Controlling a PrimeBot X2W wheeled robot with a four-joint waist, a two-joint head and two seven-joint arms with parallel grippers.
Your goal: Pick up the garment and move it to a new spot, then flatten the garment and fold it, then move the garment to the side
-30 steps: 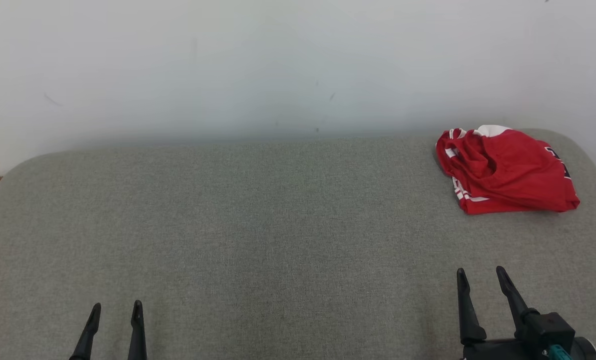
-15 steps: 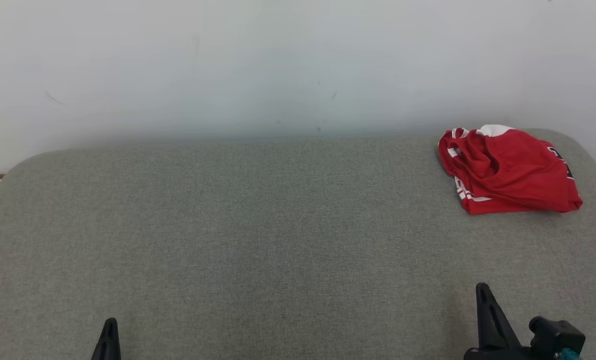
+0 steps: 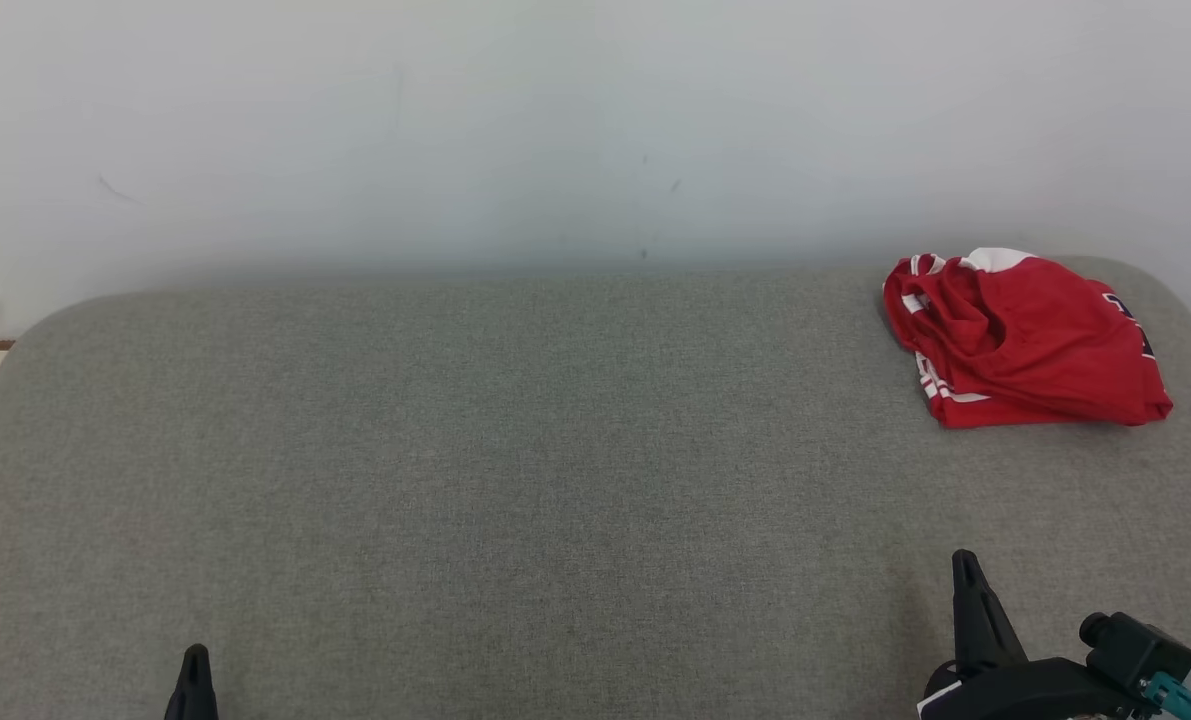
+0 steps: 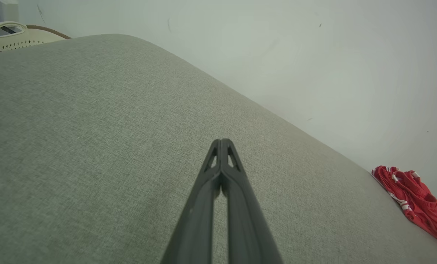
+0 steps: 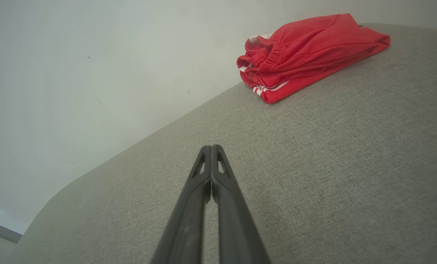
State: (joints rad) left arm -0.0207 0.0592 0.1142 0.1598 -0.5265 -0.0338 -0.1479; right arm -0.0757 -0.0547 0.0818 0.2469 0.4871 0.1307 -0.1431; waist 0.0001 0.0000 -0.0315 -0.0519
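Garment (image 3: pixel 1025 340), where is it?
– Red, folded, at the grey pad's (image 3: pixel 555 450) far right corner.
– Grippers?
– Head view gives a dark tip each. The wrist views show more: left gripper (image 4: pixel 222 142) and right gripper (image 5: pixel 211 147) clenched, empty, over the pad's near side.

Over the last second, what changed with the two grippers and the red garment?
Both closed: the left gripper and the right gripper had their fingers apart and now press them together, holding nothing. Both drew back slightly toward the head view's bottom edge. The red garment stayed folded at the far right of the grey surface, untouched.
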